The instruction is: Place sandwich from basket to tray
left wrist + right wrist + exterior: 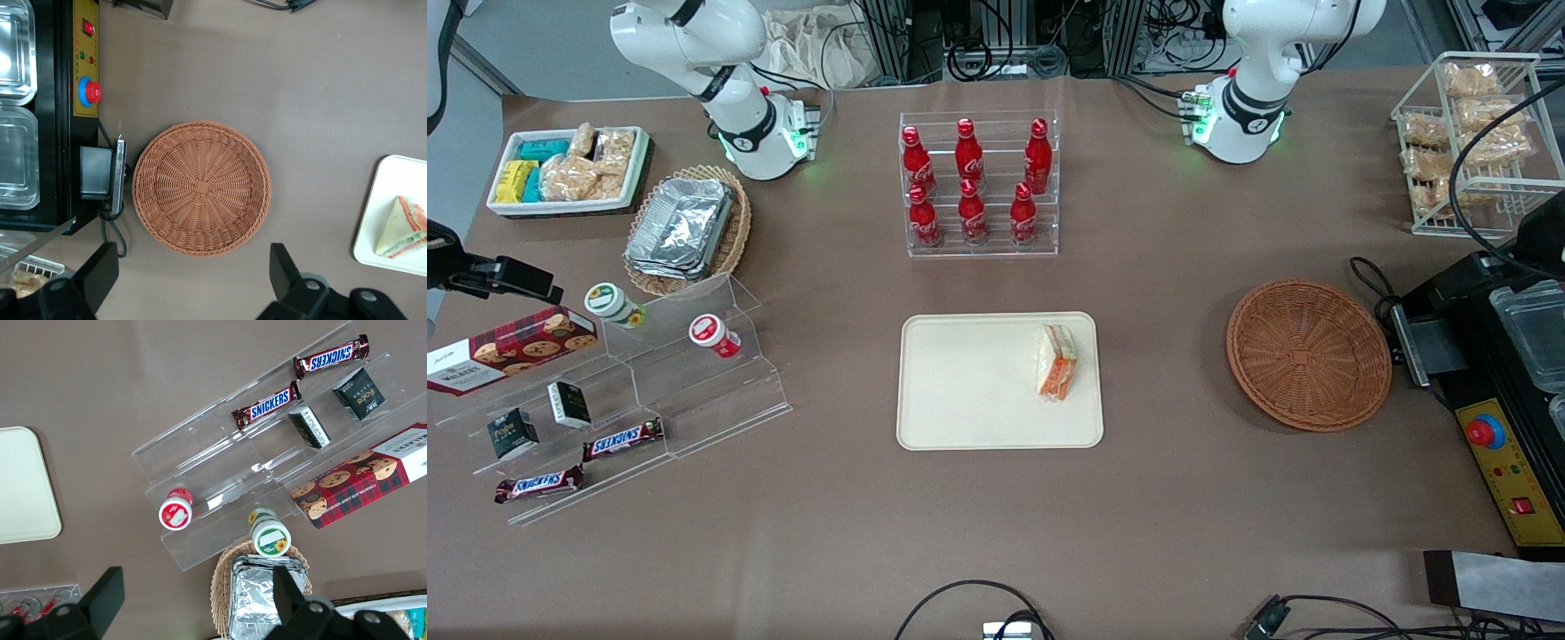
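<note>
Sandwich: one, lying on the tray close to the rim nearest the basket; filling layers showed along its edge.

Tray: one, on the tabletop, nearer the front camera than the rack of red bottles.

Basket: one, empty, toward the working arm's end of the tabletop, well apart from the tray.

Gripper: raised above the basket, fingers spread apart, holding nothing.

Status, as judged: placement looked complete.

Risks, as judged:
- Sandwich sat near the tray's rim; a nudge from a passing arm could have tipped it over the rim.
- Low travel over the basket could have caught its wicker rim and dragged it.
- Black machine with the red button stood just beside the basket; a wide swing there could have struck it.
</note>
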`<state>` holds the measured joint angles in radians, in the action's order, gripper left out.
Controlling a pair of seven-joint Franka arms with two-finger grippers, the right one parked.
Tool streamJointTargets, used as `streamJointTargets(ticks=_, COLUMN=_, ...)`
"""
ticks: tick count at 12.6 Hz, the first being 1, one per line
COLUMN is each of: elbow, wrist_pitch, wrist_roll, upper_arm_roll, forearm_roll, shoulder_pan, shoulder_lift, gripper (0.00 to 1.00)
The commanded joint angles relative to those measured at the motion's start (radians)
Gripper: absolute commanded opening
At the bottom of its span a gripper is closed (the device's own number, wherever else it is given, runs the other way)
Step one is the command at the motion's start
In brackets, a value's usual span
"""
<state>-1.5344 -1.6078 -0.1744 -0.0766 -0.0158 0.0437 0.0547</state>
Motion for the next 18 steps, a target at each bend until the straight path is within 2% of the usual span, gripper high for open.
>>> streamJointTargets(ticks=1, elbow=-0.009, wrist_pitch=0.038, wrist_roll=0.010, upper_arm_roll=0.021, forearm_roll=-0.016, shoulder_pan=-0.021, shoulder_lift=-0.050, gripper=1.00)
streamJointTargets(ticks=8, elbow=-0.021, wrist_pitch=0.107, wrist_roll=0.013, upper_arm_roll=0.072, forearm_roll=-0.024, shoulder_pan=-0.033, shoulder_lift=-0.113, gripper=1.00)
streamJointTargets(ticks=18, elbow=-0.018, wrist_pitch=0.135, wrist_roll=0.019, upper_arm_roll=0.066, forearm_roll=-0.009, shoulder_pan=-0.030, shoulder_lift=-0.101, gripper=1.00)
